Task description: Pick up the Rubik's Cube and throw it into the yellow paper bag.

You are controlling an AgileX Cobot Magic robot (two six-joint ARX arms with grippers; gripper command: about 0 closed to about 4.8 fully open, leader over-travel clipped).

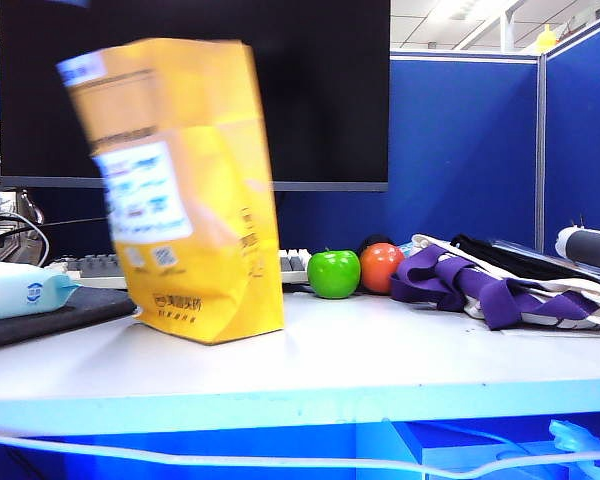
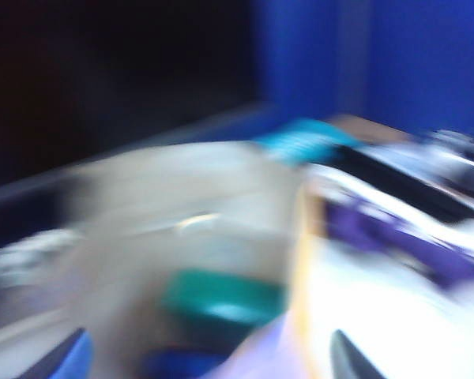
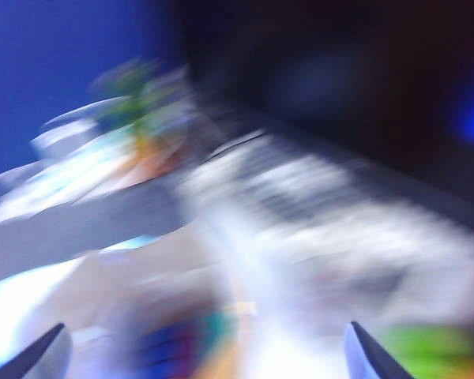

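Bag tilting, cube likely inside

One bag (image 1: 185, 190) stands at nine o'clock on the desk (image 1: 380, 360), leaning, light and crinkly. One cube (image 3: 170, 347), hard and easily pinched across flat faces, seems to sit inside as a colored blur. Left tool (image 2: 205, 363) and right tool (image 3: 205, 355) hover above, both spread apart. One apple (image 1: 334, 273) rests behind.

You see the tall crinkled yellow paper bag (image 1: 195, 200) with white label; round green apple (image 1: 334, 273); purple-and-white striped cloth (image 1: 500, 285).
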